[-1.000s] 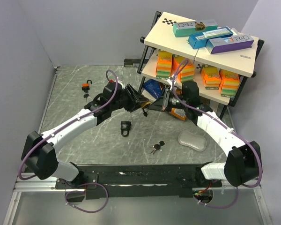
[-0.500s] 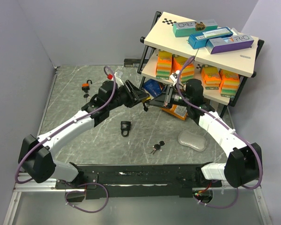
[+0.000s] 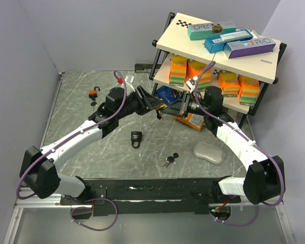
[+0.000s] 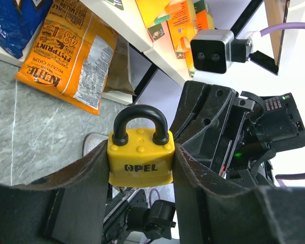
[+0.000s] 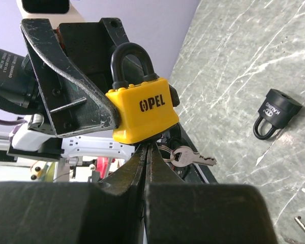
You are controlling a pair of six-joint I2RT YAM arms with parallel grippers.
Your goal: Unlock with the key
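A yellow padlock (image 4: 140,161) marked OPEL, with a black shackle closed on top, is clamped by its sides in my left gripper (image 4: 141,165) and held in the air. In the top view the padlock (image 3: 161,107) hangs between both arms, in front of the shelf. My right gripper (image 5: 147,146) is shut, its tips pressed up against the underside of the padlock (image 5: 142,117). The key in its grip is hidden between the tips. A ring with a spare key (image 5: 189,157) dangles just beside them.
On the table lie a black padlock (image 3: 136,137), a key bunch (image 3: 170,160), an orange padlock (image 3: 94,93) and a grey pouch (image 3: 209,152). A three-level shelf (image 3: 173,40) with boxes stands at the back right. An orange snack bag (image 4: 73,51) lies on its bottom level.
Both arms have carried the padlock a little up and back toward the shelf over the last second. In the last half second they barely moved. Both grips are unchanged.
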